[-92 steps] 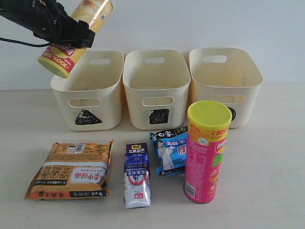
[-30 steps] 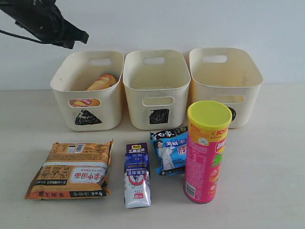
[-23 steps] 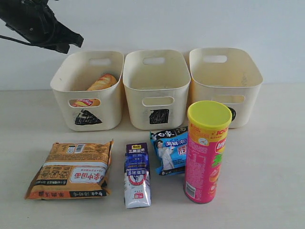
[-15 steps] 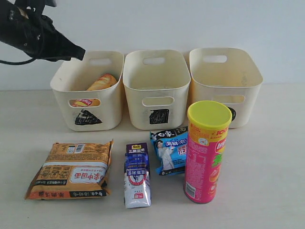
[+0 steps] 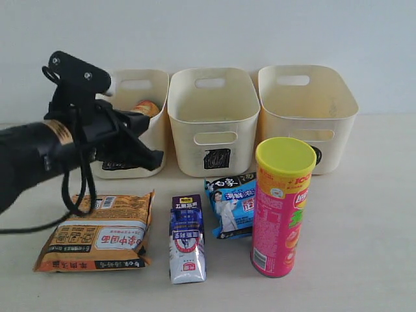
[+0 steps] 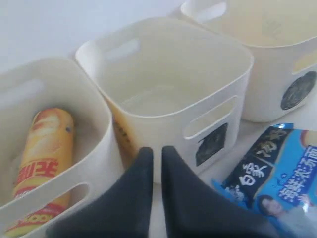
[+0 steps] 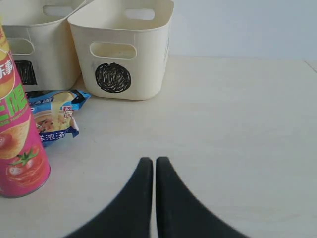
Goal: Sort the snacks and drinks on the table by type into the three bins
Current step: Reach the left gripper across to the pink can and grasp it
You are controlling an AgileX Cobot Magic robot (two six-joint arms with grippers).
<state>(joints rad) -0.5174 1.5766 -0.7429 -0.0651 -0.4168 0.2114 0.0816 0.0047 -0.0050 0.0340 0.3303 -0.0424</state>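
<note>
The yellow chip can (image 5: 144, 107) lies inside the left, triangle-marked bin (image 5: 140, 76), and shows again as the yellow chip can (image 6: 44, 153). My left gripper (image 5: 153, 160) hangs low in front of that bin, shut and empty, its tips (image 6: 153, 151) between the left bin and the square-marked middle bin (image 5: 195, 156). On the table lie the orange-brown noodle packet (image 5: 97, 231), the purple-white drink pouch (image 5: 187, 240) and the blue noodle packet (image 5: 231, 201). The pink chip can (image 5: 284, 208) stands upright before the circle bin (image 5: 305, 110). My right gripper (image 7: 153, 161) is shut over bare table, beside the pink can (image 7: 17, 139).
The three bins stand in a row against the white back wall. The middle bin (image 6: 163, 134) and circle bin (image 7: 124, 49) hold nothing visible. The left arm's black body and cable cover the triangle mark. Bare tabletop (image 7: 237, 124) stretches right of the pink can.
The left gripper let the yellow can go into the left bin, then came down from above the bin to low in front of it. The table items have not moved.
</note>
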